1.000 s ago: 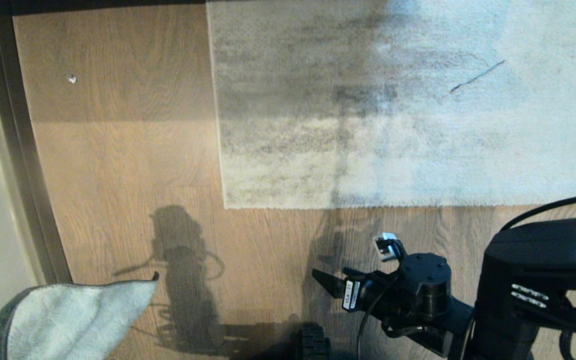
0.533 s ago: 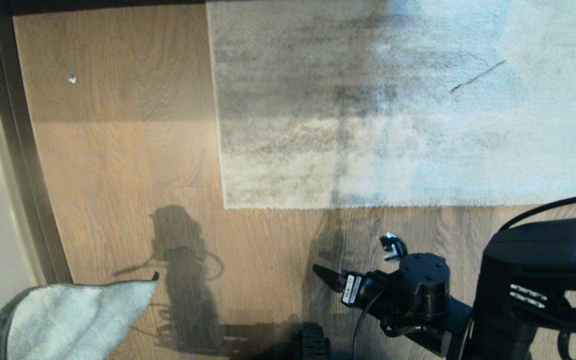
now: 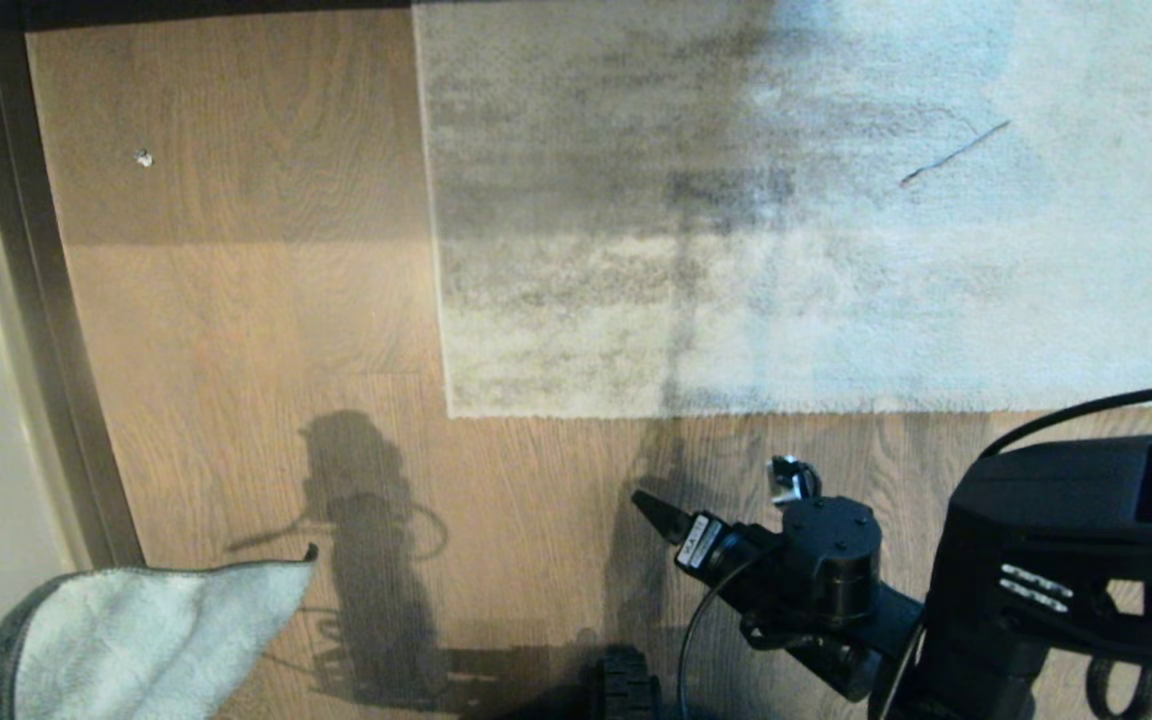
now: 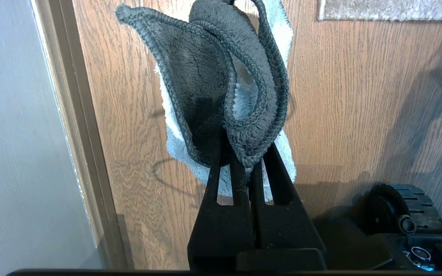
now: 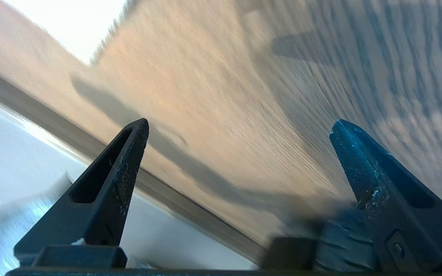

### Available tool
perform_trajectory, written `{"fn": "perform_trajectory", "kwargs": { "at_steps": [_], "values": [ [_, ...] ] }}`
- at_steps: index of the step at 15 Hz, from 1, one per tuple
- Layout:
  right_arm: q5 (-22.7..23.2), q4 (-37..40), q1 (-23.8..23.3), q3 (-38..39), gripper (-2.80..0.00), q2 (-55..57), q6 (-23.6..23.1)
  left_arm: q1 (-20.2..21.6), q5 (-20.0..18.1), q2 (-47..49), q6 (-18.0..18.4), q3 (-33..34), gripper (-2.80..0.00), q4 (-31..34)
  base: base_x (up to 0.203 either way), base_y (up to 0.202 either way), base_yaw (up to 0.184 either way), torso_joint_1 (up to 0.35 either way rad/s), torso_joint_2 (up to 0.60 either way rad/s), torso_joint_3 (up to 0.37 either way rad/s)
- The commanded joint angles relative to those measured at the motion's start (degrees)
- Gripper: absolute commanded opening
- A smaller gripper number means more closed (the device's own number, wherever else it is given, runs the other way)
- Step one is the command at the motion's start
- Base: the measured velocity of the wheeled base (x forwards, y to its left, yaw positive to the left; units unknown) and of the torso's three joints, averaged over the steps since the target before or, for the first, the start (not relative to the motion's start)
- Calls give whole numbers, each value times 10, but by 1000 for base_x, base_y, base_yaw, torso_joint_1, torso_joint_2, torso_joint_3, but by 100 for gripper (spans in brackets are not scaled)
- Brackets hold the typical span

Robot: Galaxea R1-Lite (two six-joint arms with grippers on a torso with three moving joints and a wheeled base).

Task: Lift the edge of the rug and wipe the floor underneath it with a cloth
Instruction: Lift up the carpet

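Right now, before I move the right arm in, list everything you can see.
rug: one, mottled grey-beige, lying flat, far right; near edge on the floor.
floor: light brown wood planks.
baseboard: one, dark strip, far left by the wall.
speck: one, pale, on floor left of rug.
cloth: one, pale blue and dark grey, pinched in left gripper.
wheel: one, black, near edge.
left gripper: shut on cloth, low left.
right gripper: open, empty, over bare floor short of the rug.

Hard light throws crisp machine shadows across the floor (image 3: 236, 330); the rug (image 3: 936, 250) glares pale, and the right wrist view smears with motion blur.
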Motion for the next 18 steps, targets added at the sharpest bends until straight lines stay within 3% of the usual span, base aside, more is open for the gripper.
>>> {"fn": "perform_trajectory", "kwargs": {
  "at_steps": [1,9,18],
  "values": [
    [-10,-28,5,-10,0,2,25,0,1,0,0,0,-280,0,0,0,0,0,0,0],
    [-70,-28,10,-55,0,22,57,0,1,0,0,0,-280,-1,0,0,0,0,0,0],
    [-74,-28,10,-137,0,33,63,0,1,0,0,0,-280,0,0,0,0,0,0,0]
  ]
}}
